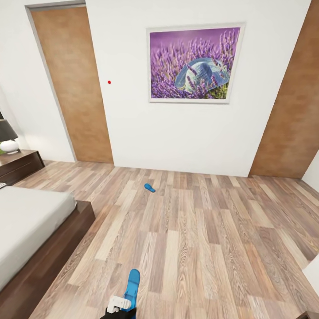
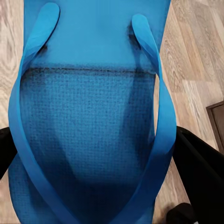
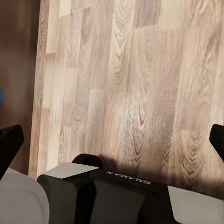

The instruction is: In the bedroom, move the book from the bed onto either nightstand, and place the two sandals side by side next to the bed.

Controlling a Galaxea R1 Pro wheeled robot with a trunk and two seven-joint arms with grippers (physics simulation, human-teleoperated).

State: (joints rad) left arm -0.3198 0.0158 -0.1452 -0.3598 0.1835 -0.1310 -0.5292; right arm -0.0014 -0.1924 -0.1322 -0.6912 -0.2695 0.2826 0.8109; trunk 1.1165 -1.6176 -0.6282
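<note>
Bright blue sandal [image 1: 132, 285] near, second blue sandal [image 1: 149, 188] far on the brown-grained plank floor [image 1: 212, 239]; purple lavender picture [image 1: 193, 63], pale grey bed [image 1: 26, 226] left.

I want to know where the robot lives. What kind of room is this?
Most likely a bedroom. There is a large low bed with a pale grey-white mattress and dark wood frame, and beside it a dark reddish-brown wooden nightstand holding a dark-shaded lamp with a white base.

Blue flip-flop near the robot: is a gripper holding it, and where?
Yes. The left gripper holds one blue sandal, fingers on its two side edges. The right gripper is open, holding nothing.
</note>
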